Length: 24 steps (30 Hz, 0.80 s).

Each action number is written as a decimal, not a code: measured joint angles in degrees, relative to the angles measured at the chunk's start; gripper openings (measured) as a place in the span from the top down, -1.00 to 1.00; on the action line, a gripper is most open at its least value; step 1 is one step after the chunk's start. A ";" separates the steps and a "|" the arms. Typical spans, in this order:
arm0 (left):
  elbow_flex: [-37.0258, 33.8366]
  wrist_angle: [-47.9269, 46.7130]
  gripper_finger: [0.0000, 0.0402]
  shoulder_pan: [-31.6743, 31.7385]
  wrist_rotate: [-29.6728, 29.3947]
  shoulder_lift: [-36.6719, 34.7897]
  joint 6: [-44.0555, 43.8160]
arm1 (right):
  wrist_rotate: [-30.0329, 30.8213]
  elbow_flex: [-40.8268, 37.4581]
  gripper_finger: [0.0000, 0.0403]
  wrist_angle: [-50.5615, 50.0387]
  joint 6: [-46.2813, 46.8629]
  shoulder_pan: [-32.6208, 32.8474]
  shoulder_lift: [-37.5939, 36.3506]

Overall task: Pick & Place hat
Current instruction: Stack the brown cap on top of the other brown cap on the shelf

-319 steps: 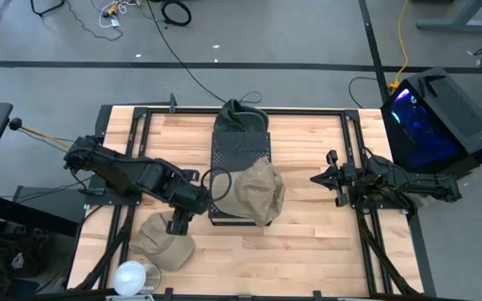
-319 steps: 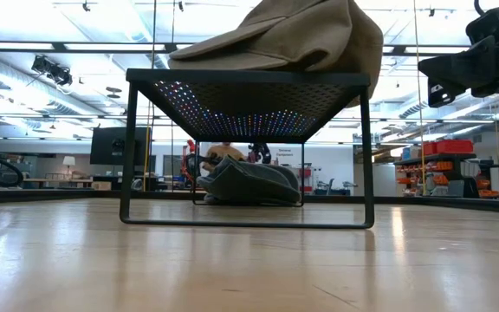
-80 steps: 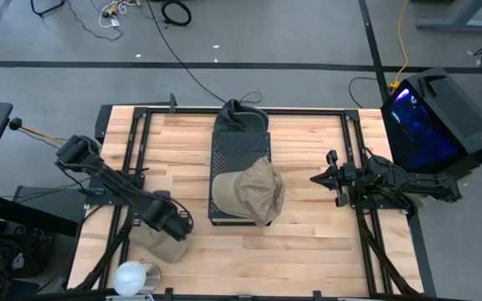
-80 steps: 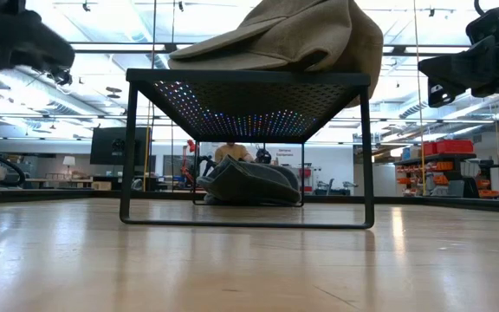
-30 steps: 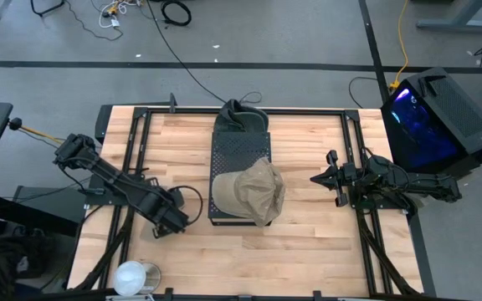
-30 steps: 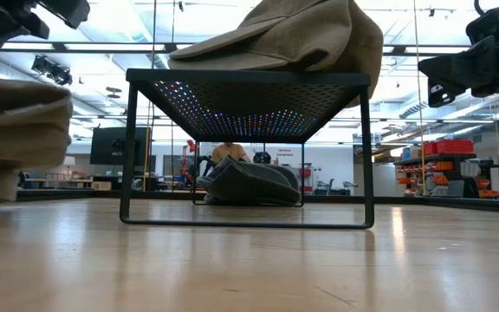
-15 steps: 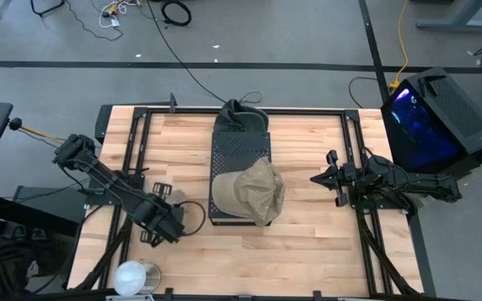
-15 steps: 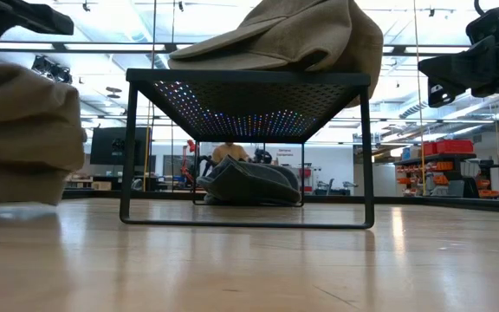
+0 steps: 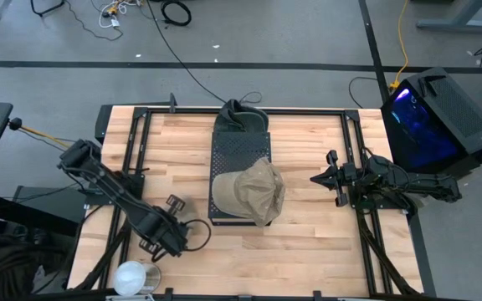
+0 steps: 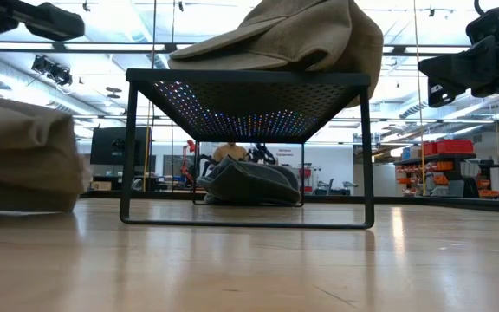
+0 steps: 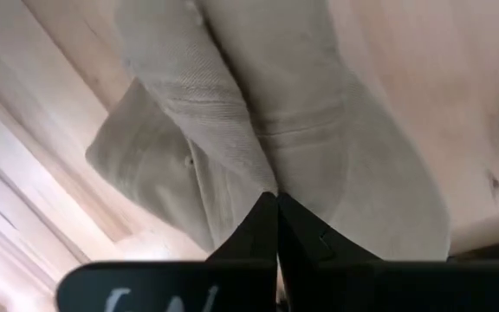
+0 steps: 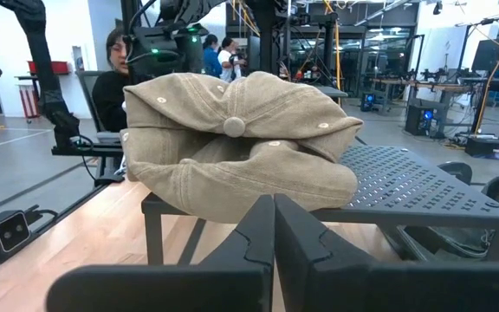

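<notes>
1. The table [image 9: 308, 167] is pale wood in butcher-block strips; in the low view its surface has a soft sheen and reflects the ceiling lights.
2. The rack [image 9: 239, 149] at the centre of the high view is dark perforated metal with a matt finish; light shows through its holes in the low view.
3. The tan cap [image 12: 241, 143] on the rack is woven cloth, matt, with stitched seams and eyelets and a cloth-covered button on top.
4. The second tan cap [image 11: 258, 147], seen in the left wrist view, is the same matt twill cloth, its weave ribbed and its folds creased.
5. The dark hat [image 10: 249, 184] beneath the rack looks like soft grey cloth.
</notes>
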 joint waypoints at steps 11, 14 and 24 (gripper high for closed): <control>-0.02 4.39 1.00 0.02 -3.85 1.11 6.03 | 0.00 -0.01 0.96 0.00 0.01 0.00 0.00; -0.02 4.69 1.00 0.02 -3.85 1.11 6.06 | 0.00 -0.01 0.96 0.00 0.00 0.00 0.00; -0.02 4.91 0.93 -0.09 -3.85 1.11 5.37 | 0.00 -0.01 0.96 0.00 0.00 -0.01 0.00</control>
